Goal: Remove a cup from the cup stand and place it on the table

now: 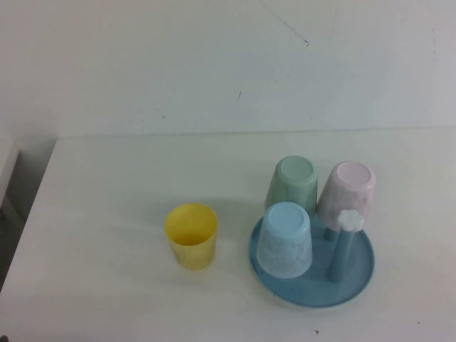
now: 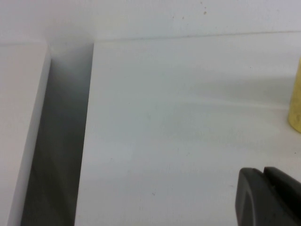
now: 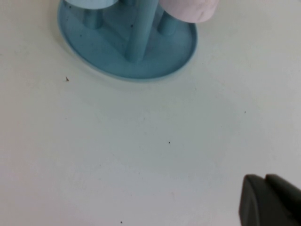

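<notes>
The yellow cup [image 1: 191,235] stands upright, mouth up, on the white table [image 1: 107,214], just left of the cup stand; its edge also shows in the left wrist view [image 2: 296,101]. The round blue cup stand [image 1: 356,281] holds three upturned cups: light blue [image 1: 285,239], green [image 1: 293,182] and pink [image 1: 347,194]. One peg with a white flower cap [image 1: 349,221] is bare. The stand also shows in the right wrist view [image 3: 127,56]. Neither gripper shows in the high view. My left gripper [image 2: 263,176] is shut and empty above bare table, apart from the yellow cup. My right gripper [image 3: 265,181] is shut and empty, near the stand.
The table's left edge [image 2: 91,132] drops into a dark gap [image 2: 61,141], with another white surface [image 2: 19,117] beyond it. A white wall [image 1: 214,64] rises behind the table's far edge.
</notes>
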